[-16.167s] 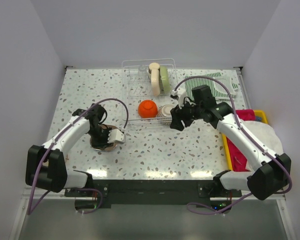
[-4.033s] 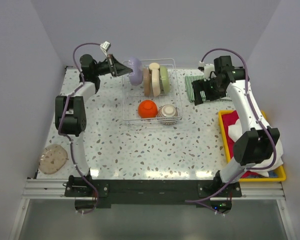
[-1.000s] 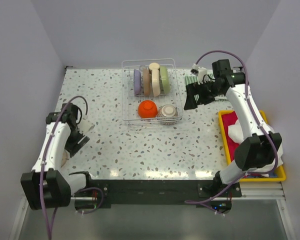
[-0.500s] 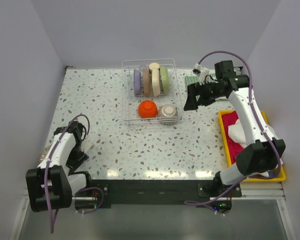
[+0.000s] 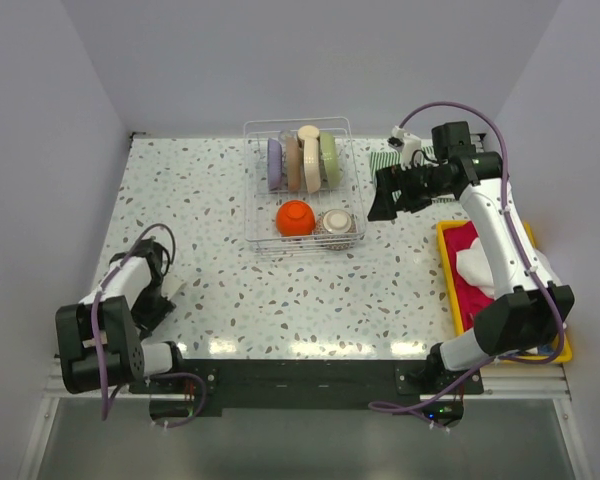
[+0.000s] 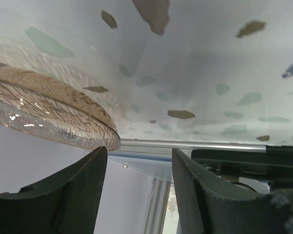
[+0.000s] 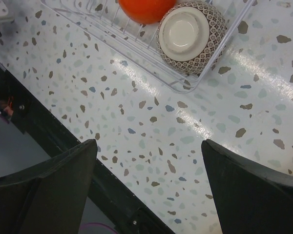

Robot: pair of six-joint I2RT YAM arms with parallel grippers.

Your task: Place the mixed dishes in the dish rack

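White left arm (image 5: 118, 290) low, jaws apart beside pale plate (image 6: 53, 105)

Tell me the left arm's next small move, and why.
Probably nudge the open left gripper toward the pale round plate until the plate's rim sits between the jaws, then close. In the left wrist view the rim lies just outside the gap, off to one side, and nothing is gripped.

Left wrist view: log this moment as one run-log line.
left gripper: open | pale round plate: beside it, not gripped | right gripper: open, empty, above table by dish rack
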